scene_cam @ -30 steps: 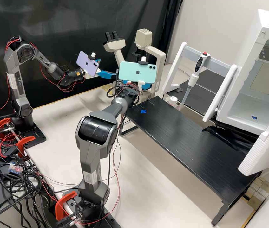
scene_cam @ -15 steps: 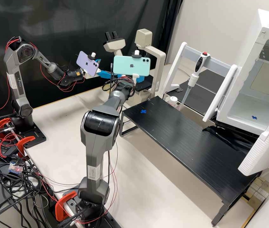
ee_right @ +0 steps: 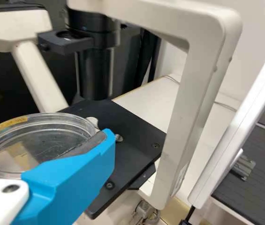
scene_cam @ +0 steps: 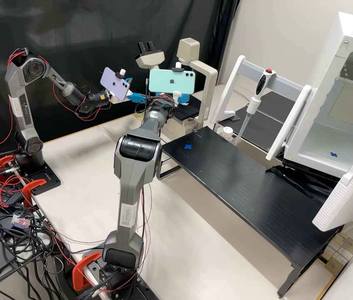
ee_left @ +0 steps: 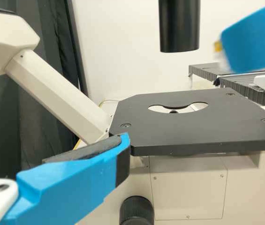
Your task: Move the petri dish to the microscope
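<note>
In the high view, my right gripper (scene_cam: 183, 98) is at the microscope (scene_cam: 208, 89), partly hidden behind the teal phone. In the right wrist view this gripper (ee_right: 45, 133) is shut on the clear petri dish (ee_right: 48, 140), which has yellow tape on its rim. The dish overlaps the edge of the black stage (ee_right: 123, 154); its height over it is hard to tell. Left of the microscope, my left gripper (scene_cam: 139, 88) stands open. One finger of this left gripper (ee_left: 83, 176) appears before the stage (ee_left: 193, 133) in the left wrist view, with a blue finger of the right gripper (ee_left: 252, 40) beyond.
A dark tube (ee_left: 179, 26) hangs over the stage opening. The microscope's pale arm (ee_right: 184, 108) rises beside the stage. In the high view, a black raised shelf (scene_cam: 243, 187), a pipette (scene_cam: 255, 96) on its white stand and an open white cabinet (scene_cam: 301, 146) stand farther right.
The right arm has moved up and left in the high view, farther over the microscope's side, uncovering more of the black stage. The left arm has kept still.
</note>
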{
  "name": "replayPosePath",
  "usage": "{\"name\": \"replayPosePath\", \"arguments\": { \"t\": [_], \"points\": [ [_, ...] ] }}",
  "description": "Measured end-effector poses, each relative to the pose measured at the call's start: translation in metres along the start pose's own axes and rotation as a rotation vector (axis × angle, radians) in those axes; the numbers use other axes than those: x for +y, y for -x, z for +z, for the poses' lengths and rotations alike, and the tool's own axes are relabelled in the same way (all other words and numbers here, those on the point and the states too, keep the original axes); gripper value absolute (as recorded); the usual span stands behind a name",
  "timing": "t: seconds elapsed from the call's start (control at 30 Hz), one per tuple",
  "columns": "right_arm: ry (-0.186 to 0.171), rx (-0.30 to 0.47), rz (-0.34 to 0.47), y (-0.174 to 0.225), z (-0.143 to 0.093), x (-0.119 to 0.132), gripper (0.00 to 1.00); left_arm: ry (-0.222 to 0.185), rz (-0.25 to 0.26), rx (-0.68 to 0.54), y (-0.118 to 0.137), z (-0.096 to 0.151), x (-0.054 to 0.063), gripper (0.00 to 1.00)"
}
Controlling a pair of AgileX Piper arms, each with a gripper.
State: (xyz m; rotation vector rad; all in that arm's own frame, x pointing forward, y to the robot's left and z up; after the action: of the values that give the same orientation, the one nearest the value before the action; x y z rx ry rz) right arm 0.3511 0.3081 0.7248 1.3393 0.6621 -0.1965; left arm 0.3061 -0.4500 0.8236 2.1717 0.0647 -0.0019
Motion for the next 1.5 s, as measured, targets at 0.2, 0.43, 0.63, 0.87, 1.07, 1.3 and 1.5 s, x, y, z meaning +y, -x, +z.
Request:
{"name": "replayPosePath", "arguments": {
  "t": [0.2,0.43,0.63,0.87,1.07,1.3,1.5],
  "points": [
    [0.003,-0.051,0.053,-0.022,0.002,-0.009,0.0,0.0,0.0,0.0,0.0,0.0,0.0,1.0],
    [0.014,-0.043,0.128,-0.038,0.005,-0.024,0.0,0.0,0.0,0.0,0.0,0.0,0.0,1.0],
    [0.027,0.002,0.197,-0.054,0.014,-0.037,0.0,0.0,0.0,0.0,0.0,0.0,0.0,1.0],
    [0.065,0.032,0.15,-0.076,0.029,-0.067,0.0,0.0,0.0,0.0,0.0,0.0,0.0,1.0],
    [0.063,0.043,0.14,-0.077,0.027,-0.069,0.0,0.0,0.0,0.0,0.0,0.0,0.0,1.0],
    [0.07,0.058,0.177,-0.084,0.02,-0.06,0.0,0.0,0.0,0.0,0.0,0.0,0.0,1.0],
    [0.058,0.027,0.193,-0.096,0.021,-0.058,0.0,0.0,0.0,0.0,0.0,0.0,0.0,1.0]
  ]
}}
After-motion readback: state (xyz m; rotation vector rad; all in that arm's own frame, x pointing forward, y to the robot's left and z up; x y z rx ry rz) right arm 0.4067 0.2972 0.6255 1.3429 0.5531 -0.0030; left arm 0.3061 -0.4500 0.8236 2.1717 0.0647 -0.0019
